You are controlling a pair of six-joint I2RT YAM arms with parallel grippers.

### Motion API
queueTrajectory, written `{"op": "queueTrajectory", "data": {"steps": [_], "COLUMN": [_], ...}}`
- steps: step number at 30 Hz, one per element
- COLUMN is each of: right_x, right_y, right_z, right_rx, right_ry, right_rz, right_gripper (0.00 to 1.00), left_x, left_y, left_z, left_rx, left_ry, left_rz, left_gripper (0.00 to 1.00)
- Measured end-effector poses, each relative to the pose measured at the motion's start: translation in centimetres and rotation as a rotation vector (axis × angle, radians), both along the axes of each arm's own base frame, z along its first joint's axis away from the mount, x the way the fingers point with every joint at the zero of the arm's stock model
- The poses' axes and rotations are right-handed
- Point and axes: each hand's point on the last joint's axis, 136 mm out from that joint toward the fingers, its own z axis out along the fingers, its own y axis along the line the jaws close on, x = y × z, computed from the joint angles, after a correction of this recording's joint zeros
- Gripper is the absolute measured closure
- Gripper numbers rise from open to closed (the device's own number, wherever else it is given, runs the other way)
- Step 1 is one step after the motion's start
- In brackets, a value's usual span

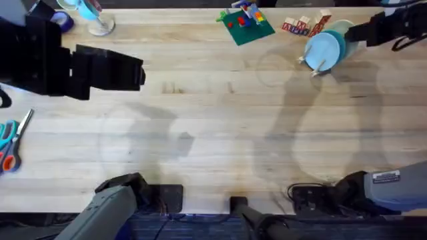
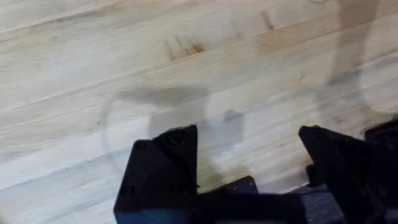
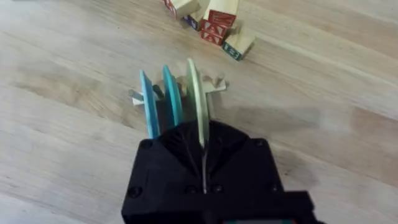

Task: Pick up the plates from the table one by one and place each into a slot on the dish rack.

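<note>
The dish rack stands at the table's far right, next to the lettered blocks. Three plates stand on edge in its slots: a light blue plate, a darker teal one and a pale yellow-cream plate. My right gripper is shut on the rim of the cream plate, which stands upright in the rack. From overhead the blue plate faces the camera, with the right gripper just behind it. My left gripper hangs open over bare wood at the left.
Lettered wooden blocks lie just beyond the rack. A green baseplate with coloured bricks sits at the far middle. A glass goblet stands far left, and scissors lie at the left edge.
</note>
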Motion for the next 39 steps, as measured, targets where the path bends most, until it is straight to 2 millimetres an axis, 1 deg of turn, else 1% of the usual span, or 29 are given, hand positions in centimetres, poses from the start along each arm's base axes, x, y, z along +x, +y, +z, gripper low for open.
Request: {"op": "queueTrajectory", "data": {"steps": [9, 12, 15, 16, 27, 39], "right_x": [0.14, 0.14, 0.16, 0.18, 0.22, 0.59], "right_y": [0.25, 0.25, 0.25, 0.24, 0.22, 0.09], "right_z": [-0.05, -0.05, -0.02, -0.01, 0.01, 0.56], "right_rx": [-0.002, -0.002, -0.002, -0.002, -0.003, -0.013], "right_ry": [-0.001, -0.001, -0.003, -0.003, -0.006, -0.031], "right_rz": [0.006, 0.006, 0.006, 0.006, 0.006, 0.006], "right_gripper": [0.967, 0.925, 0.853, 0.850, 0.847, 0.860], "left_x": [0.00, 0.00, 0.00, 0.00, 0.00, 0.00], "left_y": [0.00, 0.00, 0.00, 0.00, 0.00, -0.01], "left_z": [0.00, 0.00, 0.00, 0.00, 0.00, 0.01], "left_rx": [0.000, 0.000, 0.000, 0.000, 0.000, 0.000], "left_ry": [0.000, 0.000, 0.000, 0.000, 0.000, 0.000], "left_rz": [0.000, 0.000, 0.000, 0.000, 0.000, 0.000], "left_gripper": [0.007, 0.007, 0.007, 0.007, 0.007, 0.007]}}
